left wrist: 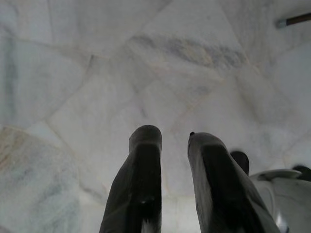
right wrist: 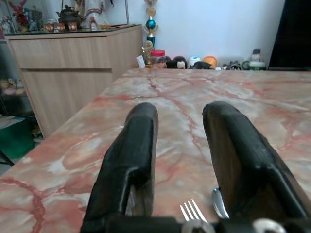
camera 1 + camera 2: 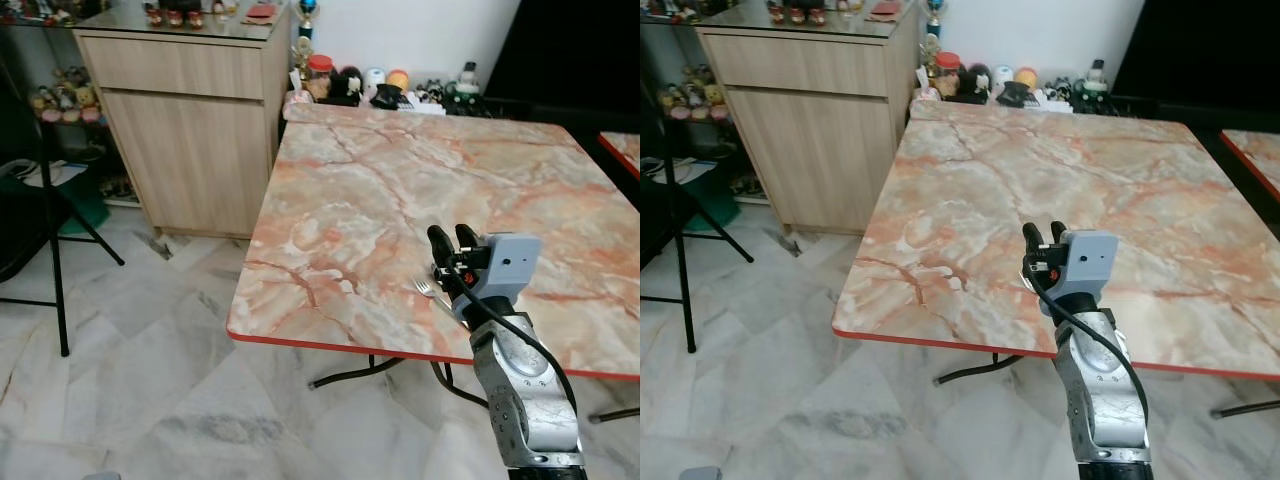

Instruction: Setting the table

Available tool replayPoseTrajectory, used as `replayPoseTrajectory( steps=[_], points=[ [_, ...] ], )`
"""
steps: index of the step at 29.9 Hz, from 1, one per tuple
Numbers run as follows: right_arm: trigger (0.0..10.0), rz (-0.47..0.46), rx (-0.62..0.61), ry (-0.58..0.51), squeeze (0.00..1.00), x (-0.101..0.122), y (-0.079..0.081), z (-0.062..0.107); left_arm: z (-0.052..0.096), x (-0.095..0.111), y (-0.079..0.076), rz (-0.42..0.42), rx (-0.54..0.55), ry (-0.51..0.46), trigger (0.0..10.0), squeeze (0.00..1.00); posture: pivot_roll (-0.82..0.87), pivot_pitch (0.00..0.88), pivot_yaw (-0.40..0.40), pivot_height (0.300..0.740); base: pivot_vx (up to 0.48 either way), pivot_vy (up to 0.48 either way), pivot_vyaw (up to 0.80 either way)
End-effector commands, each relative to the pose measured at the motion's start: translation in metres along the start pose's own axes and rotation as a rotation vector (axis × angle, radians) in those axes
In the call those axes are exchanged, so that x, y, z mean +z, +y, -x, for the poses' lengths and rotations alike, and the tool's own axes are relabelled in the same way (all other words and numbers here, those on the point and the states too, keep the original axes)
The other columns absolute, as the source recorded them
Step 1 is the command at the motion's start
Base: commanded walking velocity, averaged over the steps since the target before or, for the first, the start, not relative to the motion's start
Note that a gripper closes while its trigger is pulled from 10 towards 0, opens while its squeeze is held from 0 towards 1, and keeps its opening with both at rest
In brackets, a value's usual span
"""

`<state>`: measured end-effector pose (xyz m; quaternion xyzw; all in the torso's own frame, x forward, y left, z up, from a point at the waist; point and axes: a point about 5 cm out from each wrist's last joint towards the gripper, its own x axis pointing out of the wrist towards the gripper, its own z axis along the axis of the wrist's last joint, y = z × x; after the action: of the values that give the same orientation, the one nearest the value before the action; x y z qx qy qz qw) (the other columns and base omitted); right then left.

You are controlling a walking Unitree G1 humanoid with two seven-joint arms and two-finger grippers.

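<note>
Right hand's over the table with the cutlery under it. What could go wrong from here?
1. The fork lies close to the table's red near edge, under the open right hand; a nudge could push it off onto the floor.
2. A spoon tip lies right beside the fork, so closing the fingers may catch both or neither.
3. Metal may slide on the smooth marble top.

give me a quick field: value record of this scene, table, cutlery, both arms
table: marble-patterned top with red edge, beside a wooden cabinet
cutlery: fork lying on the table near its front edge; a second rounded piece, maybe a spoon, beside it
right gripper: over the front of the table, jaws open, just above the cutlery, holding nothing
left gripper: hanging over the floor tiles, jaws apart, idle
far edge: jars and small ornaments against the wall
</note>
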<state>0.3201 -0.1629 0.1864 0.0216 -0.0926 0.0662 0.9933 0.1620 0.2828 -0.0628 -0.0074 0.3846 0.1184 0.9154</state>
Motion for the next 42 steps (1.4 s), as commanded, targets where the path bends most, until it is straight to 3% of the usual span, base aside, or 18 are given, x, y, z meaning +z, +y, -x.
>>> replayPoseTrajectory(
  steps=[1, 4, 21, 25, 29, 30, 31, 32, 33, 35, 36, 37, 38, 42],
  points=[
    [10.0, -0.004, 0.0, 0.006, 0.0, -0.002, 0.0, 0.002, 0.002, -0.009, -0.001, -0.015, -0.007, 0.033, 10.0, 0.0, 0.07, 0.113, -0.023, 0.74, 0.0, -0.48, 0.0],
    [10.0, -0.002, 0.0, 0.013, 0.0, -0.003, -0.001, 0.002, 0.002, -0.01, -0.002, -0.016, -0.007, 0.033, 10.0, 0.0, 0.07, 0.113, -0.023, 0.74, 0.0, -0.48, 0.0],
    [10.0, 0.012, 0.006, 0.065, 0.0, -0.013, -0.002, 0.004, 0.003, -0.011, -0.002, -0.009, -0.002, 0.037, 10.0, 0.0, 0.07, 0.113, -0.025, 0.74, 0.0, 0.0, 0.0],
    [10.0, 0.086, -0.018, 0.194, 0.0, -0.028, -0.007, 0.004, 0.003, -0.011, -0.002, -0.009, -0.003, 0.037, 10.0, 0.0, 0.07, 0.113, -0.025, 0.74, 0.0, 0.0, 0.0],
    [10.0, 0.09, -0.032, 0.366, 0.0, -0.053, -0.017, 0.01, 0.003, -0.011, -0.003, -0.009, -0.008, 0.039, 10.0, 0.0, 0.07, 0.11, -0.024, 0.74, 0.0, 0.0, 0.0],
    [10.0, 0.09, -0.032, 0.366, 0.0, -0.053, -0.017, 0.01, 0.003, -0.011, -0.003, -0.009, -0.008, 0.039, 10.0, 0.0, 0.07, 0.11, -0.024, 0.74, 0.0, 0.0, 0.0],
    [10.0, 0.096, -0.026, 0.382, 0.51, -0.056, -0.018, 0.011, 0.003, -0.011, -0.003, -0.009, -0.008, 0.04, 10.0, 0.0, 0.07, 0.109, -0.024, 0.74, 0.0, 0.0, 0.0],
    [10.0, 0.096, -0.018, 0.394, 0.51, -0.058, -0.018, 0.011, 0.003, -0.011, -0.003, -0.011, -0.01, 0.041, 10.0, 0.0, 0.07, 0.106, -0.024, 0.74, 0.0, 0.0, 0.0],
    [10.0, 0.091, -0.008, 0.393, 1.0, -0.057, -0.018, 0.011, 0.003, -0.012, -0.003, -0.013, -0.012, 0.042, 10.0, 0.0, 0.07, 0.105, -0.023, 0.74, 0.0, 0.0, 0.0],
    [10.0, 0.092, -0.003, 0.375, 1.0, -0.055, -0.018, 0.009, 0.003, -0.012, -0.003, -0.017, -0.015, 0.043, 10.0, 0.0, 0.07, 0.102, -0.022, 0.74, 0.0, 0.0, 0.0],
    [10.0, 0.097, -0.007, 0.345, 0.66, -0.051, -0.017, 0.006, 0.003, -0.012, -0.003, -0.022, -0.018, 0.044, 10.0, 0.0, 0.07, 0.1, -0.022, 0.74, 0.0, 0.0, 0.0],
    [10.0, 0.097, -0.007, 0.336, 0.66, -0.05, -0.017, 0.005, 0.003, -0.012, -0.003, -0.023, -0.018, 0.044, 10.0, 0.0, 0.07, 0.1, -0.022, 0.74, 0.0, 0.0, 0.0],
    [10.0, 0.097, -0.004, 0.329, 0.0, -0.048, -0.016, 0.004, 0.003, -0.012, -0.003, -0.023, -0.019, 0.044, 10.0, 0.0, 0.07, 0.1, -0.022, 0.74, 0.0, 0.0, 0.0],
    [10.0, 0.094, 0.003, 0.31, 0.0, -0.046, -0.013, 0.003, 0.003, -0.011, -0.003, -0.025, -0.021, 0.043, 10.0, 0.0, 0.07, 0.102, -0.021, 0.74, 0.0, 0.0, 0.0]
  ],
)
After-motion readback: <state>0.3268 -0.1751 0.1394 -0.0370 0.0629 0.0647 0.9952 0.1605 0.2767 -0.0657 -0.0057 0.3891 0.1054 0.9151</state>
